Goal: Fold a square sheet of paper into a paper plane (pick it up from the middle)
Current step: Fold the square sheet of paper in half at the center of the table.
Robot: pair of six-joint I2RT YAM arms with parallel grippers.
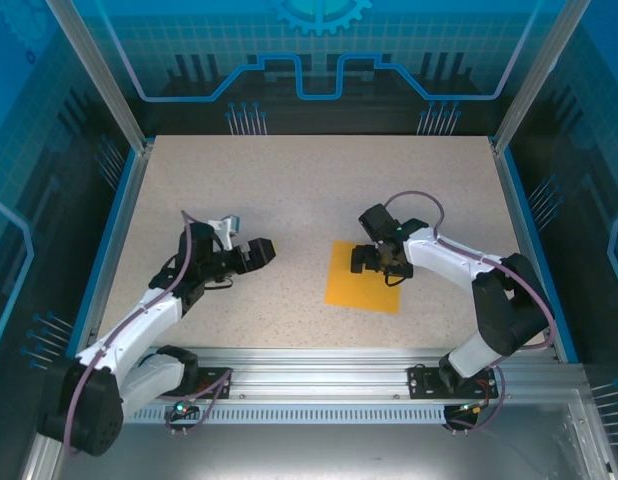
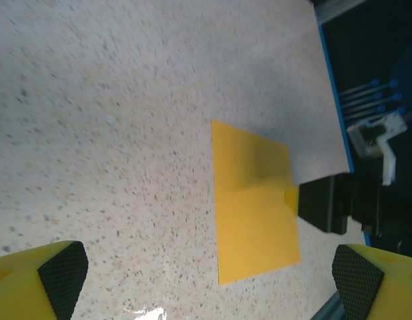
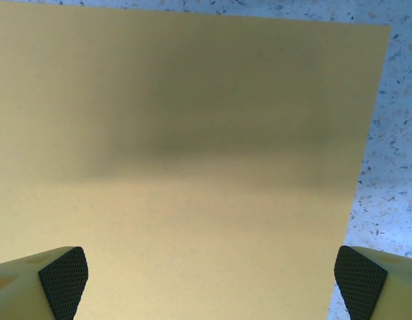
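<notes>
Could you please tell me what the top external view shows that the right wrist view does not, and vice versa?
Top external: both arms reaching over the speckled table, the left tool open and clear of the square sheet of paper, the right tool open over its far edge. Right wrist: the sheet close up, smooth with a soft shadow band, and the black textured pads of the fingertips. Shared: the orange-yellow sheet lying flat on the table.

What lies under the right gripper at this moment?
The square sheet of paper lies flat on the table beneath the open right gripper. From above, the gripper hides part of the sheet's far edge; whether it touches the paper cannot be told.
</notes>
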